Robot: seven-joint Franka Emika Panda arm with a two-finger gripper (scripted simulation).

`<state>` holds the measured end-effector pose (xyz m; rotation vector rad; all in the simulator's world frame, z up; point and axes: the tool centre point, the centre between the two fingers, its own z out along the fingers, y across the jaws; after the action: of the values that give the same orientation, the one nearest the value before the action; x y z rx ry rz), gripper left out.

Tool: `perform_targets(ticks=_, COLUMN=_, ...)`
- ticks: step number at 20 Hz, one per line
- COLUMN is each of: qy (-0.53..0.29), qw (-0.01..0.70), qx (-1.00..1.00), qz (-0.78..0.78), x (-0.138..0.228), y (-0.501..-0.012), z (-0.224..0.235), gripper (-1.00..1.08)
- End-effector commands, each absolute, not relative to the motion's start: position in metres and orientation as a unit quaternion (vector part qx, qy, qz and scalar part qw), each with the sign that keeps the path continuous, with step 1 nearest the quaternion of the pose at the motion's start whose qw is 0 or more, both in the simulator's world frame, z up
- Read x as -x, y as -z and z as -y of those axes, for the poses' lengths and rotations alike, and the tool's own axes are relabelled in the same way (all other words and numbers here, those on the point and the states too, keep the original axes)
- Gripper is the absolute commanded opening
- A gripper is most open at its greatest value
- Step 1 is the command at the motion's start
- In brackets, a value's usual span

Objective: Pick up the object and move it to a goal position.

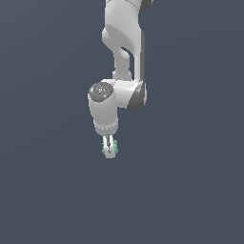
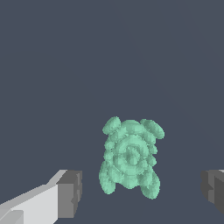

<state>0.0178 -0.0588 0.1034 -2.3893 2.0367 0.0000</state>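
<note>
The object (image 2: 130,153) is a small mint-green knobbly lump with a ringed middle and bumpy lobes at its corners. In the wrist view it lies between the two grey finger pads (image 2: 70,193), with a clear gap to each side. My gripper (image 2: 142,190) is open and nothing touches the pads. In the exterior view the white arm points straight down, and the gripper (image 1: 110,149) sits over the object (image 1: 103,150), whose green edges peek out on both sides of the fingers.
A plain dark grey-blue surface fills both views. No other objects, containers or edges show.
</note>
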Motion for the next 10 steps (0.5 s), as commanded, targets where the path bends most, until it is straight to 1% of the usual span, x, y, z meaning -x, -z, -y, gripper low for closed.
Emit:
perform_targets(ticks=1, qy=0.0, qw=0.001, qx=0.749, qz=-0.663, x=-0.0178, y=-0.1013, z=0.0593, gripper=1.0)
perform_targets(ticks=10, qy=0.0, qw=0.0, qx=0.735, qz=-0.679, x=-0.0177, y=-0.0987, z=0.0598, gripper=1.0)
